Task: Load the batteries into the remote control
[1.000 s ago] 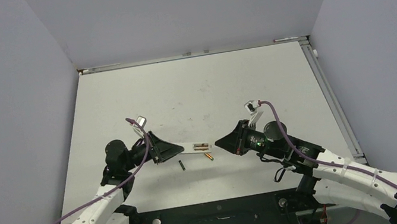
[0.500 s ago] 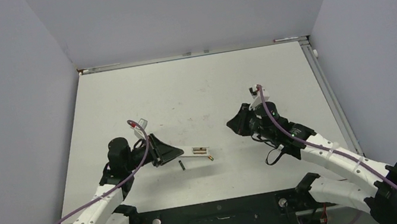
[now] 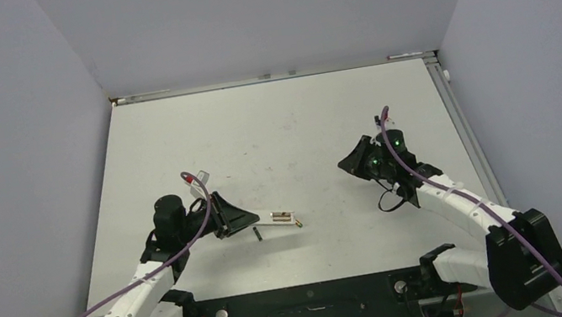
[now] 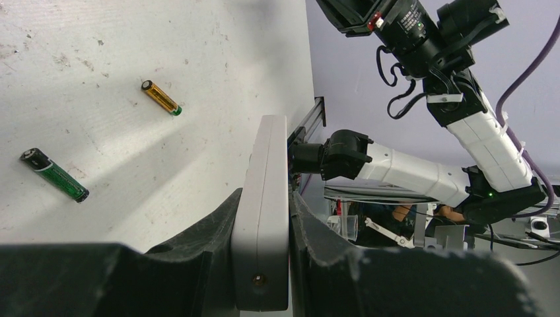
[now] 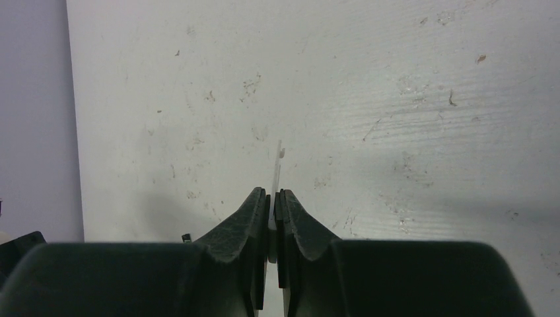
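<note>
The remote (image 3: 278, 217) was held on edge by its near end in my left pincer (image 4: 265, 198), whose jaws stood only partly apart and pressed on its two faces. Neither battery was loaded. The black battery (image 4: 54, 175) and the gold battery (image 4: 161, 98) both lay on the surface (image 3: 272, 126) just beside the remote. My right pincer (image 5: 272, 195) was closed on a thin white strip (image 5: 279, 162), perhaps the cover, I judged. Both insertions remained. One second before, the right pincer had been at the remote's far end; now it was well apart, to the right.
</note>
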